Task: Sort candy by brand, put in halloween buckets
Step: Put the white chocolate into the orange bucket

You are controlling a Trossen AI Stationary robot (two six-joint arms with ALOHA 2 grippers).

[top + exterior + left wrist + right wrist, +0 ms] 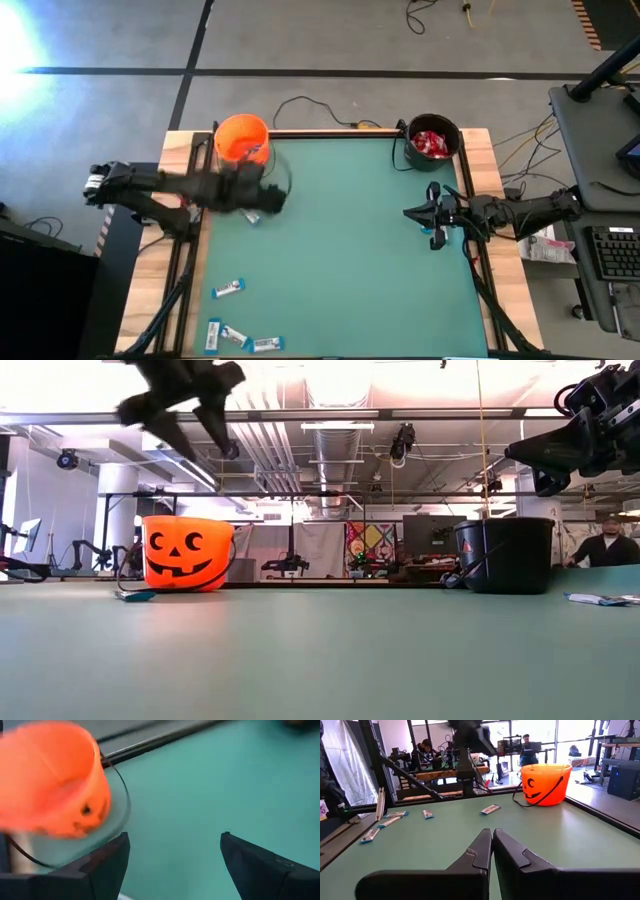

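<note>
Hovering open-fingered above the green desk beside the orange bucket, left claw; right claw shut, empty, near black bucket holding red packets; blue-and-white bars scattered.

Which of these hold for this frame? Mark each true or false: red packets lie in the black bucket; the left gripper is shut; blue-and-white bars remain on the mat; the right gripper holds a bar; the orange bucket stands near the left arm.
1. Red packets lie in the black bucket. True.
2. The left gripper is shut. False: its fingers stand wide apart.
3. Blue-and-white bars remain on the green mat. True.
4. The right gripper holds a bar. False: it is shut on nothing.
5. The orange bucket stands near the left arm. True.
</note>
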